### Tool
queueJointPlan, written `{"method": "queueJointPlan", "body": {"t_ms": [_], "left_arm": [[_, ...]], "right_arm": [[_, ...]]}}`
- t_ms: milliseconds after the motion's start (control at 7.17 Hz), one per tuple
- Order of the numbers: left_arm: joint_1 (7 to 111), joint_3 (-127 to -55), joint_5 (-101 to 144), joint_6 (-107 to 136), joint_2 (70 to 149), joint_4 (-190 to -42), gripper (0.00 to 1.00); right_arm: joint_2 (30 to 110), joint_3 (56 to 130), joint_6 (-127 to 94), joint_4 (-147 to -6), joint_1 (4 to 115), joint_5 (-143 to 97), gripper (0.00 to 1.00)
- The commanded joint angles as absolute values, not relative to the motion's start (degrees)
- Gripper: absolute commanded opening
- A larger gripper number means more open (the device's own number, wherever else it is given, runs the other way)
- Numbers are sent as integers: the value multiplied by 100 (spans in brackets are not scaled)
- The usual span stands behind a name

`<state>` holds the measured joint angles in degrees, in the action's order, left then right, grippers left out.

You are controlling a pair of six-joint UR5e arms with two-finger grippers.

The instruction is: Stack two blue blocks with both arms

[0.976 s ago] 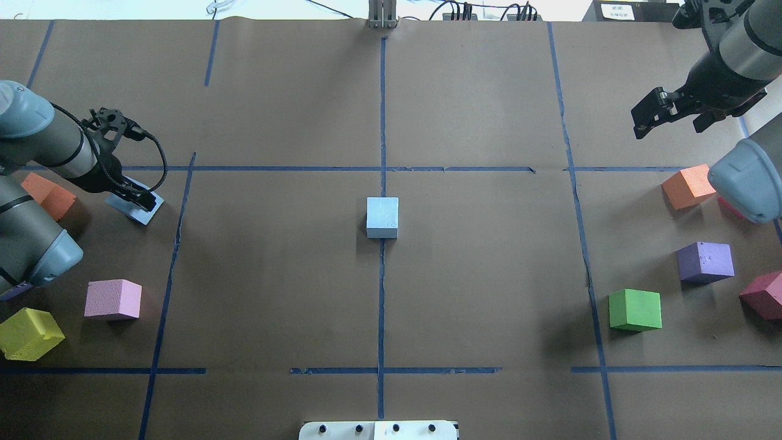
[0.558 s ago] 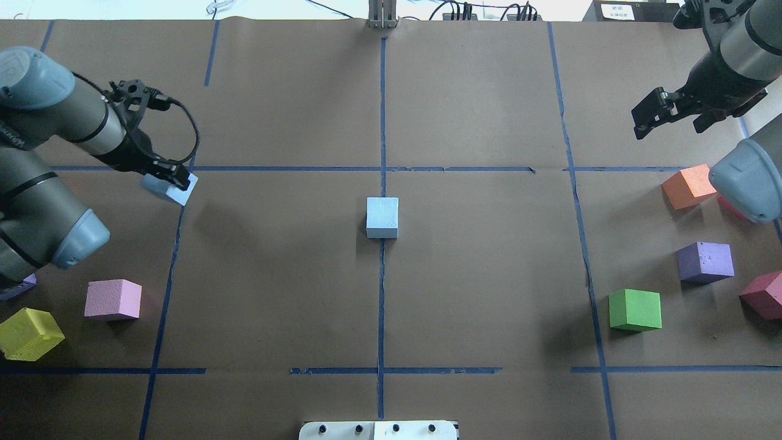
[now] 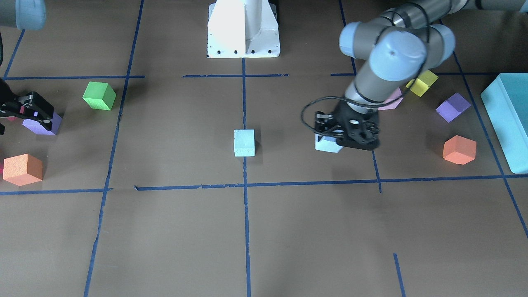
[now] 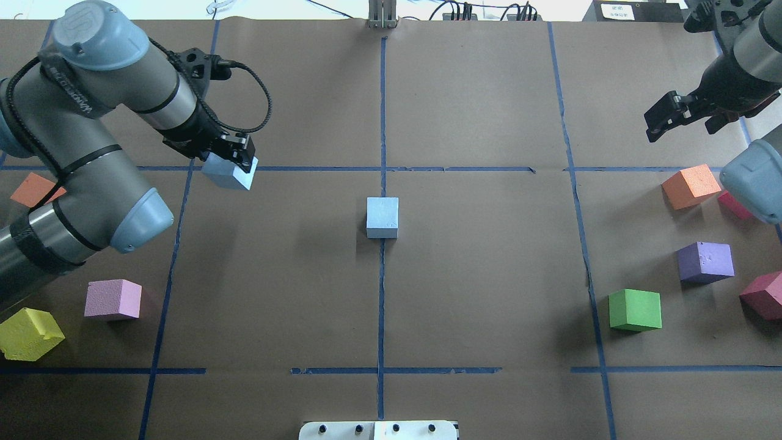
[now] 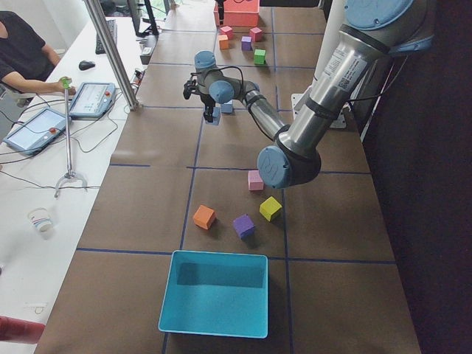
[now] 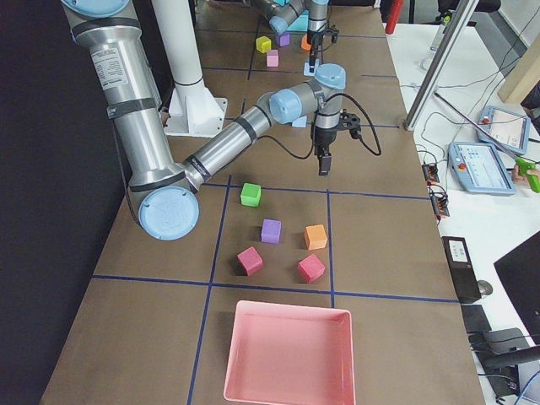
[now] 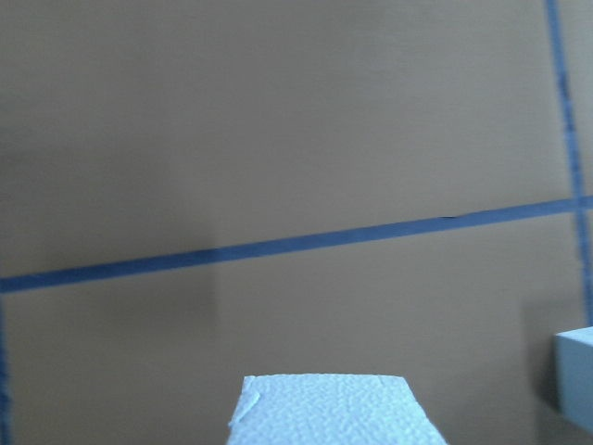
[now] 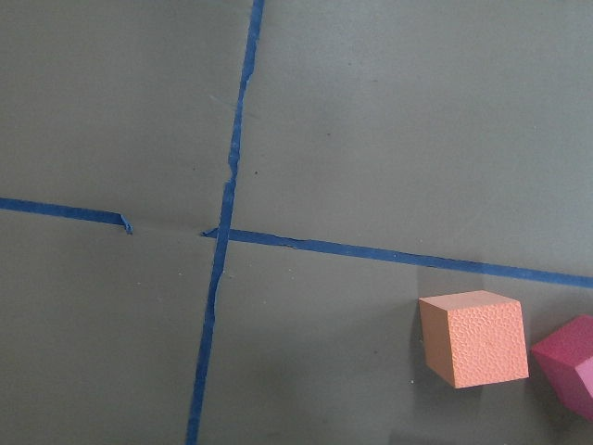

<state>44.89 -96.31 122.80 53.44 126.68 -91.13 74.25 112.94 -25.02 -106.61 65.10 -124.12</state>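
One pale blue block (image 4: 382,217) sits on the table's centre line, also in the front view (image 3: 244,142). My left gripper (image 4: 235,157) is shut on the second blue block (image 4: 228,175) and holds it above the table, left of centre. The front view shows this block (image 3: 327,143) under the gripper (image 3: 350,134). In the left wrist view the held block (image 7: 329,408) fills the bottom edge and the centre block (image 7: 576,375) shows at the right edge. My right gripper (image 4: 681,125) hangs open and empty at the far right, above the table.
On the right lie orange (image 4: 690,186), purple (image 4: 705,261), green (image 4: 635,310) and maroon (image 4: 762,295) cubes. On the left lie pink (image 4: 113,299), yellow (image 4: 29,333) and orange (image 4: 33,188) cubes. A teal box (image 3: 507,119) and a pink tray (image 6: 287,354) stand at the table's ends.
My left arm has lifted the blue block from the left area and carried it right, toward the centre. The right gripper has shifted slightly right.
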Motion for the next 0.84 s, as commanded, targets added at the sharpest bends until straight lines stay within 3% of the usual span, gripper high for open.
{"method": "queueJointPlan", "body": {"t_ms": [0, 139, 279, 697], "left_arm": [[3905, -9580, 11701, 5712, 13498, -8202, 7], [3607, -9319, 11463, 6044, 13822, -8209, 7], [3577, -8620, 11339, 6143, 14373, -8209, 8], [3323, -8289, 11338, 6407, 14590, -8235, 8]], "right_arm": [[7523, 11294, -2312, -10661, 6600, -12410, 100], [7532, 11294, -2312, -10661, 6601, -12410, 100], [7567, 11294, -2303, -10661, 6601, -12410, 100], [7559, 11329, -2312, -10661, 6601, -12401, 100]]}}
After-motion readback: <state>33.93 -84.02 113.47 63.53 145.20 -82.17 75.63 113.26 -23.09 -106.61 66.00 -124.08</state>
